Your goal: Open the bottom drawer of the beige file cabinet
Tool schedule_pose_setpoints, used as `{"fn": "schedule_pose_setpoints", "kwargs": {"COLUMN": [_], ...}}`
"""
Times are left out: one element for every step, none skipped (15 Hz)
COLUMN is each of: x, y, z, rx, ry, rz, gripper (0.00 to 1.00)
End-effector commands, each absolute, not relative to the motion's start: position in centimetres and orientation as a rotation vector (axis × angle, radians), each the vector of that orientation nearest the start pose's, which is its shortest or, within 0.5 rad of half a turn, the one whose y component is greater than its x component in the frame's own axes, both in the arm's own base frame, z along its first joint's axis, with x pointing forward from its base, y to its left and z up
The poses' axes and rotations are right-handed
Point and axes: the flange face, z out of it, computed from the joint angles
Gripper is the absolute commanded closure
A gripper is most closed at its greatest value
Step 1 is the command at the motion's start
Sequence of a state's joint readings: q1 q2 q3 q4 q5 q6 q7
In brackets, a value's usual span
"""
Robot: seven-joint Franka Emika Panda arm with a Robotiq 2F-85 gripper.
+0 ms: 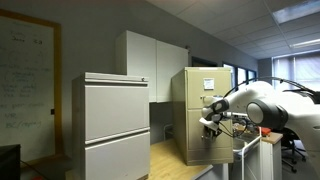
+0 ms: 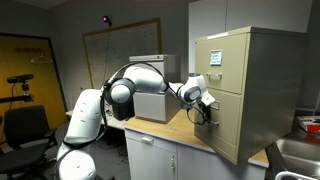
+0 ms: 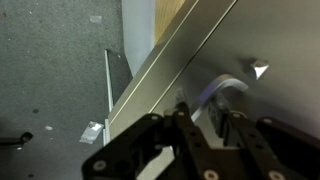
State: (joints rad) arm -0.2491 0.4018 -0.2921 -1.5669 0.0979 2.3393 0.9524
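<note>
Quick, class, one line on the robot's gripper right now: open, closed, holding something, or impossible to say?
Gripper: at the handle of the bottom drawer; whether it is open or clamped on it cannot be told.

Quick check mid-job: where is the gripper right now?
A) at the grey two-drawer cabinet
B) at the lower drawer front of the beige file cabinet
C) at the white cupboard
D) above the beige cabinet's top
B: in an exterior view the gripper is at the bottom drawer of the beige file cabinet, and the wrist view shows a handle just ahead of it.
</note>
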Motion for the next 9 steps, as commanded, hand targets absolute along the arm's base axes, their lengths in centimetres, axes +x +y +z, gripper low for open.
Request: {"fn": "schedule_pose_setpoints", "kwargs": {"x": [66.69, 66.66, 66.64, 66.63, 66.61, 66.59, 66.49, 66.34, 66.18], "y": [-29.36, -29.29, -29.22, -29.15, -29.06, -28.98, -28.77, -28.64, -28.53], "z": [42.73, 42.75, 42.79, 42.84, 42.91, 42.94, 42.97, 42.90, 42.73], "rx": [-2.215, -2.212, -2.212, -2.214, -2.222, -2.240, -2.260, -2.279, -2.292], "ry": [1.934, 1.935, 1.934, 1.931, 1.927, 1.918, 1.907, 1.906, 1.909], "rz": [-0.445, -0.446, -0.449, -0.452, -0.454, -0.459, -0.475, -0.475, -0.470], "gripper": [0.93, 0.93, 0.92, 0.92, 0.92, 0.92, 0.93, 0.93, 0.93]}}
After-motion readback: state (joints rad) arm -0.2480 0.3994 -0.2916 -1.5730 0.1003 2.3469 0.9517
